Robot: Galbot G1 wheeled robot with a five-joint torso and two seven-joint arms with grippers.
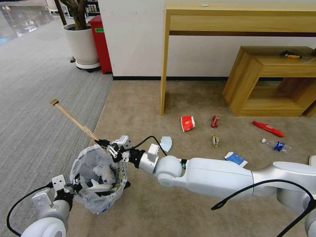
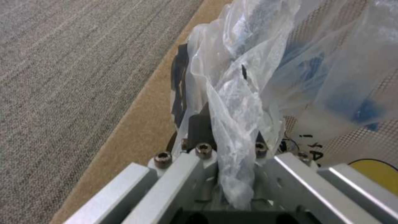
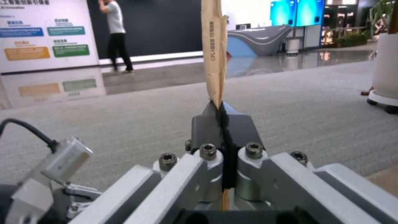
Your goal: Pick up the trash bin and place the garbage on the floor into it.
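The right gripper [image 1: 104, 143] is pinching the stick [image 1: 73, 119] above the trash bin [image 1: 98, 177], whose rim the left gripper [image 1: 73, 188] is clamping. Remaining garbage [image 1: 188, 123] is lying on the beige floor [image 1: 184, 210] near the wooden desk [image 1: 230, 19].

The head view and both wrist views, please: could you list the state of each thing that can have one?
Trash bin: lifted, tilted, partly filled.
Left claw: shut on the bin's bag-covered rim.
Right claw: shut on the stick.
Stick: held above the bin, pointing away.
Red paper cup: lying on its side.
Small clear bottle: lying flat.
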